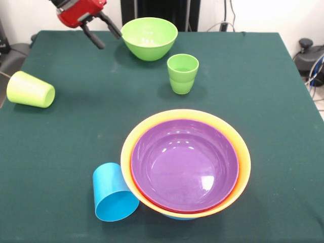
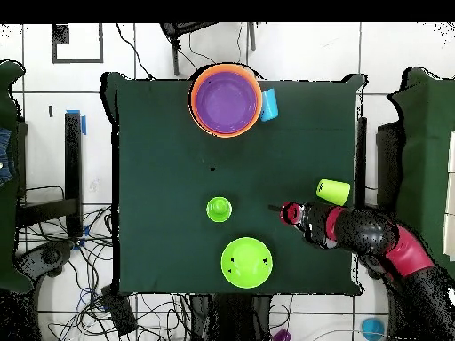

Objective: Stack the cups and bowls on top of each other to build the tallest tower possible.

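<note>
From the front, the robot's hand (image 1: 107, 34) hangs at the upper left, above the far part of the green-covered worktop (image 1: 66, 126). Its two dark fingers (image 1: 93, 36) are spread apart and hold nothing. Just to the right of it sits the green bowl (image 1: 149, 37), upright and alone. Near that bowl, a little closer to the camera, the ridged green cup (image 1: 183, 73) stands upright. At the left edge the yellow-green cup (image 1: 29, 90) lies on its side, mouth pointing left. The tower (image 1: 186, 164) fills the near middle: a big orange bowl outermost, a red rim showing inside it, and a purple bowl (image 1: 185, 163) nested on top; a sliver of blue shows under the near edge. The sky blue cup (image 1: 114, 193) lies on its side, touching the tower's left flank, mouth toward the camera.

From overhead, the tower (image 2: 227, 99) sits near the top edge of the worktop (image 2: 160, 178), with the sky blue cup (image 2: 268, 104) against its right side. The ridged green cup (image 2: 219, 210) stands near the middle, and the green bowl (image 2: 245, 262) lies below it. The yellow-green cup (image 2: 332, 190) rests near the right edge. The hand (image 2: 283, 211) reaches in from the right, just below that cup, clear of everything.
</note>
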### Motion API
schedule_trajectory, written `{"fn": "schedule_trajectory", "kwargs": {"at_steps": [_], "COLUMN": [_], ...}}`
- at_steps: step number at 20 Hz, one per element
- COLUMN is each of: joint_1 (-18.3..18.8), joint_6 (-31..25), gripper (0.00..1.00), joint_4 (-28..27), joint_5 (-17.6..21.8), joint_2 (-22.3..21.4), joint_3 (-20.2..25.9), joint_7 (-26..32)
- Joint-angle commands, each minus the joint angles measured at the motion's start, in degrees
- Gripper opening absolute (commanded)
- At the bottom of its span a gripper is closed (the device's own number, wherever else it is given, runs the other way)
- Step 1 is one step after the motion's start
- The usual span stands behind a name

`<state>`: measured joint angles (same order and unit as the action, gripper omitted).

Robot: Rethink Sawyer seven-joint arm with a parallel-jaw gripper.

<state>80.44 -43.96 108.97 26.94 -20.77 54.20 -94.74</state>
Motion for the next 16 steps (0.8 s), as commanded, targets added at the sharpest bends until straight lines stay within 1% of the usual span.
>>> {"fn": "schedule_trajectory", "kwargs": {"at_steps": [1,4,8,12,16], "joint_1": [-3.9,-3.9,-4.2,-4.6,-3.6], "joint_6": [-1.4,0.1,2.2,2.7,2.4], "gripper": [1.00,1.00,1.00,1.00,1.00], "joint_4": [-3.3,-2.4,-1.5,-2.3,-1.8], "joint_5": [5.7,6.6,6.6,7.0,7.5], "joint_2": [6.1,6.7,6.1,6.9,7.2], "joint_3": [-1.1,-1.2,-0.5,0.6,0.5], "joint_7": [14.6,13.7,11.0,11.5,11.3]}}
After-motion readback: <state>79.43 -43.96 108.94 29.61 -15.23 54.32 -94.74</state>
